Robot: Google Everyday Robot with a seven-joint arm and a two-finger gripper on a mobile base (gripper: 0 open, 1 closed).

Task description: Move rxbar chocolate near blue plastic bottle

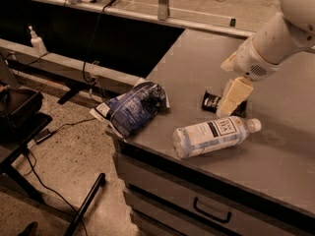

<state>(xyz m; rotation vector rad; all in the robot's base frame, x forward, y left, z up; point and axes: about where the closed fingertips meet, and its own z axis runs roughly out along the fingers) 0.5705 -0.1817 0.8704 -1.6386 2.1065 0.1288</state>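
The rxbar chocolate (211,101), a small flat black bar with white lettering, lies on the grey table top (197,63). It is just behind the blue plastic bottle (211,135). The bottle is clear with a white cap and white label, and lies on its side near the table's front edge, cap to the right. My gripper (230,100), cream-coloured on a white arm, comes down from the upper right. It sits over the middle of the bar and hides that part. Its tip is just behind the bottle.
A blue-and-white chip bag (133,107) lies at the table's left front corner, partly over the edge. The table has a drawer with a handle (211,211) below. A black chair (19,112) and cables stand on the floor to the left.
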